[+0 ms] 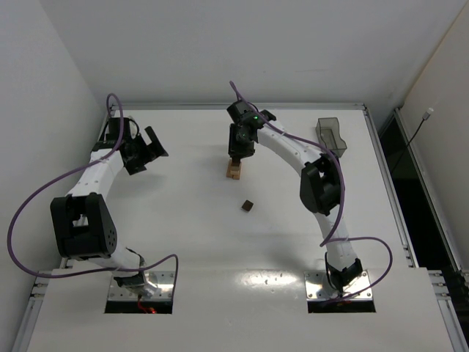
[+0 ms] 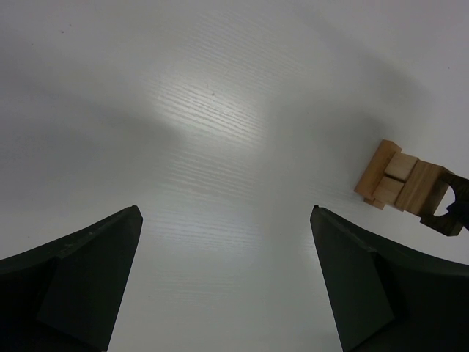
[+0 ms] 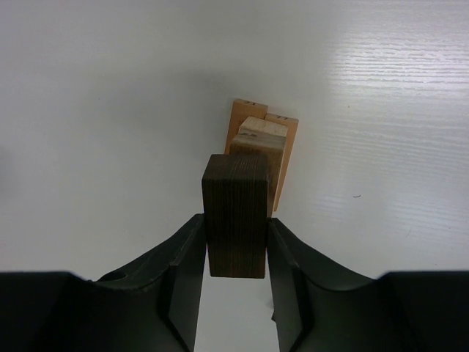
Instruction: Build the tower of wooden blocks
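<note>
The wood block tower (image 1: pixel 234 171) is a short stack of light tan blocks at the table's middle back. It also shows in the right wrist view (image 3: pixel 261 139) and at the right edge of the left wrist view (image 2: pixel 396 183). My right gripper (image 1: pixel 238 150) hangs right over it. In the right wrist view, this gripper (image 3: pixel 234 236) is letting go of a dark brown block (image 3: pixel 234 213) at the stack's top. A loose dark brown cube (image 1: pixel 248 206) lies in front of the tower. My left gripper (image 1: pixel 149 149) is open and empty, far to the left, over bare table (image 2: pixel 226 213).
A dark translucent plastic tray (image 1: pixel 331 136) stands at the back right near the table's edge. The right arm (image 1: pixel 315 183) arches from its base at the near right up to the tower. White walls close the table at the back and sides.
</note>
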{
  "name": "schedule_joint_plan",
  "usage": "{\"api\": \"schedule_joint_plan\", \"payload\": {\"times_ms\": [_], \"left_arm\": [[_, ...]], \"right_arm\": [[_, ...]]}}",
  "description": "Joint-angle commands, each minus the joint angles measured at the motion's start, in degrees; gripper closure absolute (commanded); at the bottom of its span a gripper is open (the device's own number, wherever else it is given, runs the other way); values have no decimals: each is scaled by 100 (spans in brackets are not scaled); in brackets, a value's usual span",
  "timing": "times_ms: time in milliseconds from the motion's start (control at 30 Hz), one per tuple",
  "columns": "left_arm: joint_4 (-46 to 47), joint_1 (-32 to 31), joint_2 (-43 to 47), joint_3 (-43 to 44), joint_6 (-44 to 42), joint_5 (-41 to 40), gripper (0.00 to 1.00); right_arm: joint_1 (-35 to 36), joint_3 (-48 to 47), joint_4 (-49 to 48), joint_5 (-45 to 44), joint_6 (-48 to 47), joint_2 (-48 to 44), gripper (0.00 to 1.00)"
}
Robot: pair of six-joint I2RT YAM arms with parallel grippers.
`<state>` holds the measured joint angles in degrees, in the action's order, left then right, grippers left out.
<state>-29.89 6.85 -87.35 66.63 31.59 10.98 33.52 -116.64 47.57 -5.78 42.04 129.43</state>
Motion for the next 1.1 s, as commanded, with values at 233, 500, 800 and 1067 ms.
{"api": "schedule_joint_plan", "payload": {"times_ms": [233,500,800,1067], "left_arm": [[124,35,-36,201,49,71,0],[124,35,-36,201,49,71,0],[124,35,227,96,49,71,0],[238,-17,342,-80,48,176,0]], "right_arm": [[23,-43,-178,-11,6,100,55],[23,-105,-309,173,-362,39,44],[23,35,-697,868,-1566,-795,21],[-109,581,-697,385,-1488,-1113,21]]}}
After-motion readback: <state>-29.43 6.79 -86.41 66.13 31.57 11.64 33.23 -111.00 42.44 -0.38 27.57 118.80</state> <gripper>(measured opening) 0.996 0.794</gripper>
